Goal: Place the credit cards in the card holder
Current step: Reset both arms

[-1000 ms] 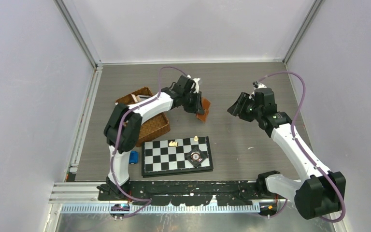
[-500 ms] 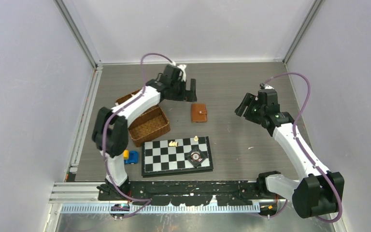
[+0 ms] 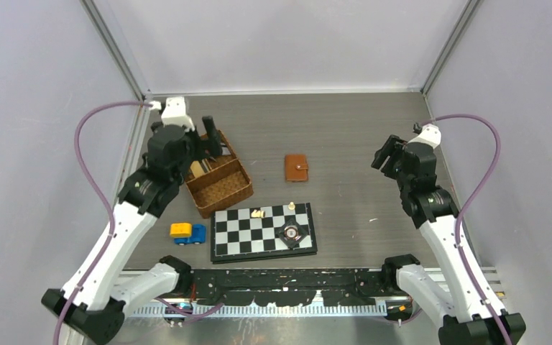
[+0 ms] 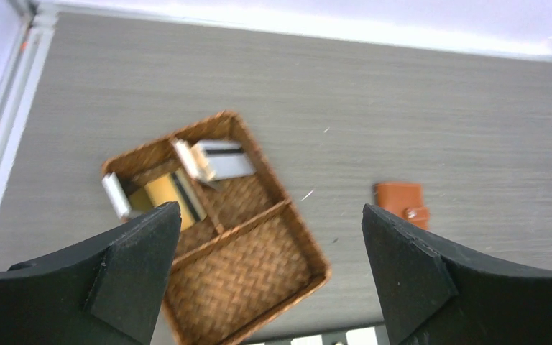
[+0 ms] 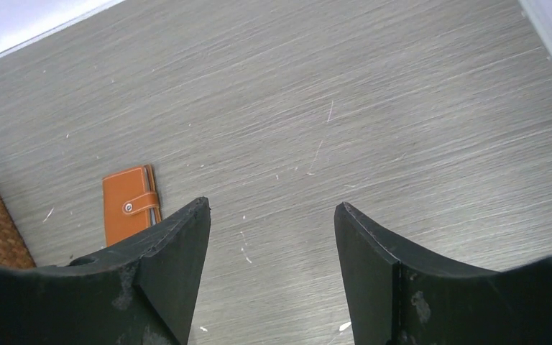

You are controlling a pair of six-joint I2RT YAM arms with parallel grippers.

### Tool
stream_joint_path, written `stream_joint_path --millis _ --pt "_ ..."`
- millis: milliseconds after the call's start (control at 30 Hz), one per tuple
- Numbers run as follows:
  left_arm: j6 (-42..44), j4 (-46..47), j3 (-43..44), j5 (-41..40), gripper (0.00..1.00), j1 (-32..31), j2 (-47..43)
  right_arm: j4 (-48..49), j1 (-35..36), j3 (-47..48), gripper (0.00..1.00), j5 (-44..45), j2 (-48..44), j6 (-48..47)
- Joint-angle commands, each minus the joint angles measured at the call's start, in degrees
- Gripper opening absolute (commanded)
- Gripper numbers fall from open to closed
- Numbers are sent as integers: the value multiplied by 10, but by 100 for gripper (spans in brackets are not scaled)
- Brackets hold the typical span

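Observation:
The card holder (image 3: 296,167) is a small tan-brown wallet lying flat and snapped shut on the table, touched by neither gripper; it also shows in the wrist views (image 4: 401,202) (image 5: 129,205). Pale credit cards (image 4: 223,159) stand and lean in the far compartment of the wicker basket (image 4: 251,273), beside a yellow card (image 4: 161,194). My left gripper (image 4: 270,210) hangs open above the basket (image 3: 230,195), well left of the card holder. My right gripper (image 5: 272,205) is open and empty over bare table, to the right of the card holder. In the top view the left gripper (image 3: 213,136) and right gripper (image 3: 387,157) sit far apart.
A chessboard (image 3: 259,236) with a few pieces lies in front of the basket, near the arm bases. A small blue and yellow toy (image 3: 187,231) sits to its left. Grey walls close the table at left, right and back.
The left gripper let go of the card holder, which now lies flat, and swung back left over the basket. The right arm pulled away to the right. Both grippers opened wider.

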Motion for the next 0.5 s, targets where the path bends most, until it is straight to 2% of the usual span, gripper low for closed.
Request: stream_joint_path --millis 0,133,467 --pt "9 -24 -100 -64 100 -1 -51 60 -3 -41 69 46 -34 -22" --pt "8 -20 -129 -72 100 -1 -72 58 -3 -41 69 48 -32 -19" --pt "13 -40 -110 -78 100 -1 -57 55 -3 -36 69 44 -28 -16"
